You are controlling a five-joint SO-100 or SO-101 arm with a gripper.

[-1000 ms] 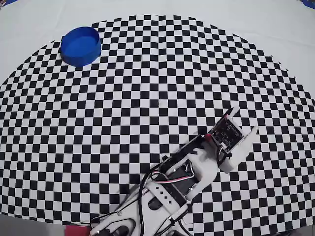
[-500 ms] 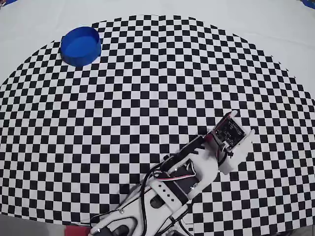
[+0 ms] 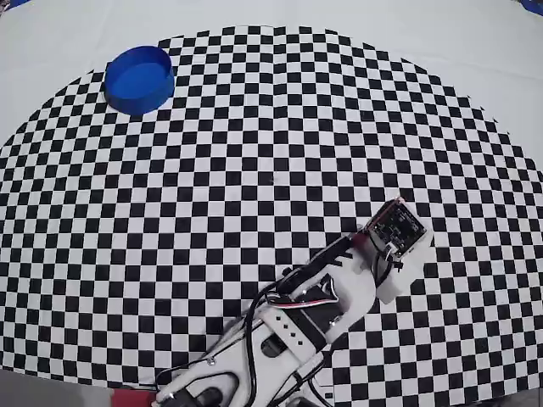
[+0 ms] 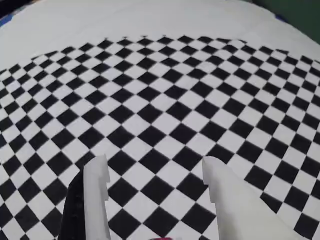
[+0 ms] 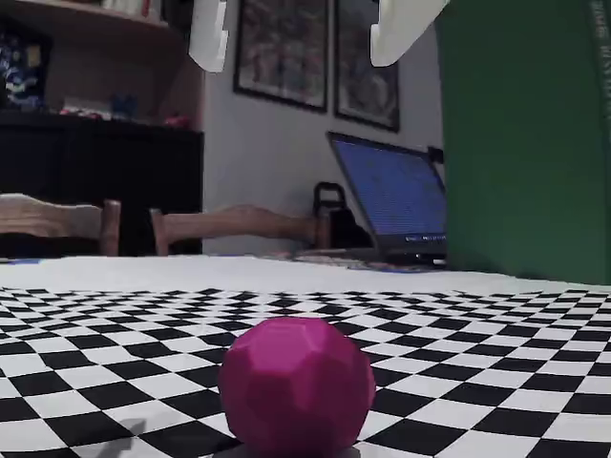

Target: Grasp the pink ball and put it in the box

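Hovering above the pink ball (image 5: 297,385), the claw (image 5: 298,33) has its 2 fingers spread wide and holds nothing, which looks like alignment for a downward grasp. That low fixed view alone shows the ball whole, resting on the checkered table (image 5: 86,372) with the fingertips well above it. In the wrist view only a pink sliver (image 4: 161,238) peeks in at 6 o'clock between the fingers. Overhead, the arm hides the ball entirely, yet only there appears the box (image 3: 139,80), far off at 10 o'clock, well apart from the claw (image 3: 397,231).
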